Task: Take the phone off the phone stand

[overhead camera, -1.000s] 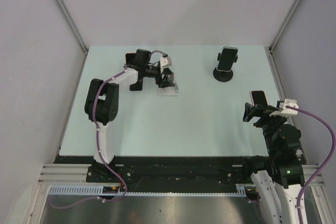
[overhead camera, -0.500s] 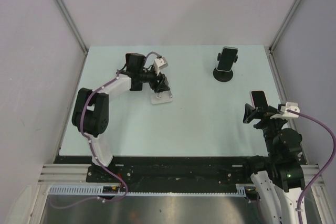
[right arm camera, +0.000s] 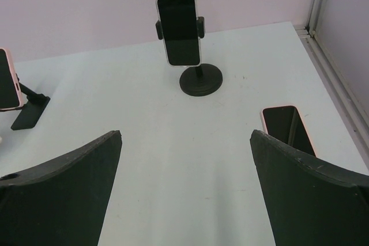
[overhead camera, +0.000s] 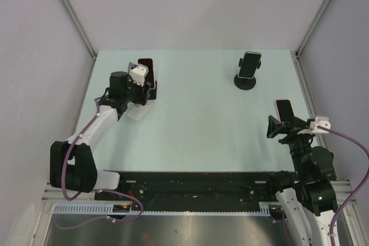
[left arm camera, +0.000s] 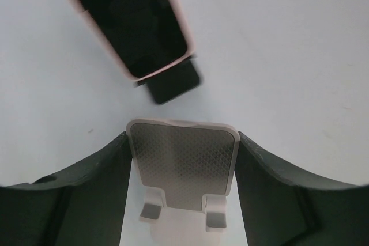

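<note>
At the back of the tabletop, right of centre, a dark-screened phone in a pale pink case stands upright. It is clamped at both sides by a black stand with a round base. I take this one as the phone to remove, because the clamp holds it fixed there.

A second pink-cased phone lies flat on the tabletop, in no stand, just beside my right tool. The fingers of that tool stand wide apart with nothing between them. It faces the clamped phone, so I judge it is well placed for the reach.

On the far left, a third pink-cased phone leans on a low black wedge stand. Near to it, my left tool is closed on an empty pale grey stand with a textured plate. The plate fills the gap and touches both fingers. I think it is gripped so that it is out of the way, but I cannot be sure.
</note>
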Controlling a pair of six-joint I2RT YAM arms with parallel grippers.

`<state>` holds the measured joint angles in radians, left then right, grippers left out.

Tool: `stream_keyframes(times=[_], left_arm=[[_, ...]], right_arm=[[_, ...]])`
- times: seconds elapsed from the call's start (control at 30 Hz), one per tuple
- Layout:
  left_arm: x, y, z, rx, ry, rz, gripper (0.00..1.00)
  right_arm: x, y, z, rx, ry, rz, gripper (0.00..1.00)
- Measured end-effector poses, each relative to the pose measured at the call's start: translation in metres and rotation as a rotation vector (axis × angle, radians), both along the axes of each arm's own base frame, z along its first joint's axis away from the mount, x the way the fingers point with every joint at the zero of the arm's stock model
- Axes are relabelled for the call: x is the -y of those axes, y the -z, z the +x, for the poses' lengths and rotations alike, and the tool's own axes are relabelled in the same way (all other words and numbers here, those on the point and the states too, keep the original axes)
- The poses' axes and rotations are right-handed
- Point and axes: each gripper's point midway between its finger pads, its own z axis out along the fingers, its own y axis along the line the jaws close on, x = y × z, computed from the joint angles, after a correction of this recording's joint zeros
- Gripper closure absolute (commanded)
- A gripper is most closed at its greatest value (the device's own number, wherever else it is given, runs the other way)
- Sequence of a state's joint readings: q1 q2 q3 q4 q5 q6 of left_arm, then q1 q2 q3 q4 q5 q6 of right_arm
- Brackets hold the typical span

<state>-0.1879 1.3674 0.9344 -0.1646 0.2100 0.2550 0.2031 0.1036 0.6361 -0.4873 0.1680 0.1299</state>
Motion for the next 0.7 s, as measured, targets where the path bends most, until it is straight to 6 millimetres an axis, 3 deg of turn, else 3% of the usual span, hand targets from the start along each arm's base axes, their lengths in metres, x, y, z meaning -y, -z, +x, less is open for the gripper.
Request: stream_keyframes(times=[0.2,0.4,0.47,0.7], left_arm=[[-0.095,-0.001,0.013,0.063,-0.346,0.048,1.0],[-0.171,0.001,0.025,0.126,-0.551,0.04,0.99],[-0.19,0.009,0.03,0.124,-0.586,0.042,0.99],[-0.214,0.04,0.037,0.074,-0.608,0.064,0.97]], right_arm=[[-0.001,-0.002,-0.003,0.014,-0.01,0.003,0.0],[-0.002,-0.004,-0.005,0.023,-0.016,0.005,0.0],[-0.003,-0.004,-0.005,0.025,-0.02,0.005,0.0],[-0.004,-0.004,-0.005,0.025,-0.026,0.005,0.0]])
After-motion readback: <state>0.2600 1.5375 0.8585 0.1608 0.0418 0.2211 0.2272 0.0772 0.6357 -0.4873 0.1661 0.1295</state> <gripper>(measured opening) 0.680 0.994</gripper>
